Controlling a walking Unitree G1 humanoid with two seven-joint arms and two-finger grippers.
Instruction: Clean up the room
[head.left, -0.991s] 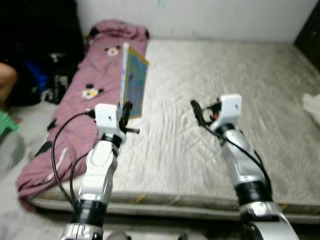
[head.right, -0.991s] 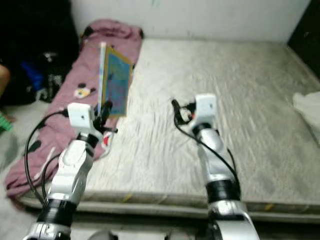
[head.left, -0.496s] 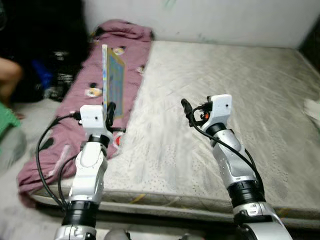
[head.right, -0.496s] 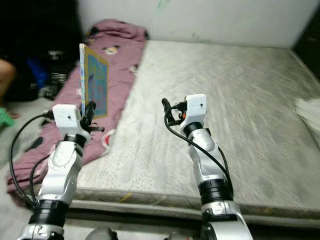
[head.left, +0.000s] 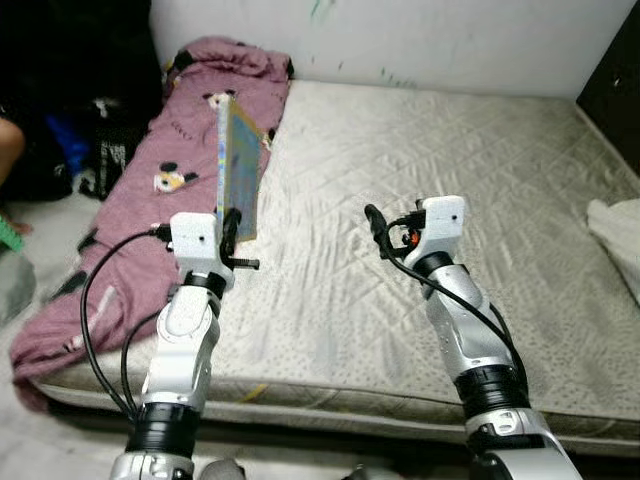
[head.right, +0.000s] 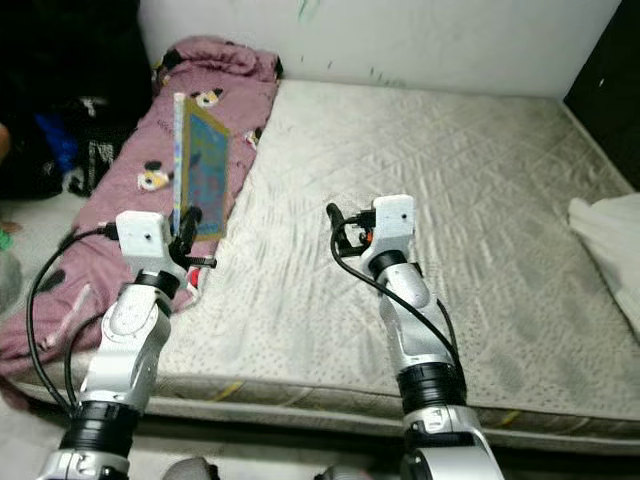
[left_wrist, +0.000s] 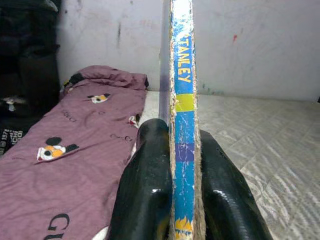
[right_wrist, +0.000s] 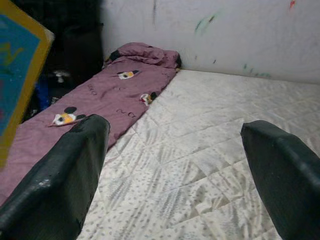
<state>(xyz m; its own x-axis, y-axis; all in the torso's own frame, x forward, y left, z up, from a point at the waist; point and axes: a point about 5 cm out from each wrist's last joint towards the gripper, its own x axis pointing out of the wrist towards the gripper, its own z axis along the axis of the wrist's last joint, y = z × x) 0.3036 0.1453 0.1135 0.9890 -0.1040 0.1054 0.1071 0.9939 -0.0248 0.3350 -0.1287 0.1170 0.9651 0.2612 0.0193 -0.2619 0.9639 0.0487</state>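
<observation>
I'm looking into a home bedroom: a bare quilted mattress (head.left: 420, 200) on the floor, a purple cartoon-print blanket (head.left: 150, 190) along its left side, a scuffed white wall (head.left: 400, 35) behind, dark bags (head.left: 100, 140) heaped beside

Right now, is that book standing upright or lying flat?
Upright. The book stands on end, spine vertical, pinched by the left claw above the mattress.

One book (head.left: 238, 165) is seen. One purple blanket (head.left: 150, 200) is laid along the bed's (head.left: 420, 150) left edge. One white cloth (head.left: 615, 235) is seen at its right edge.
</observation>
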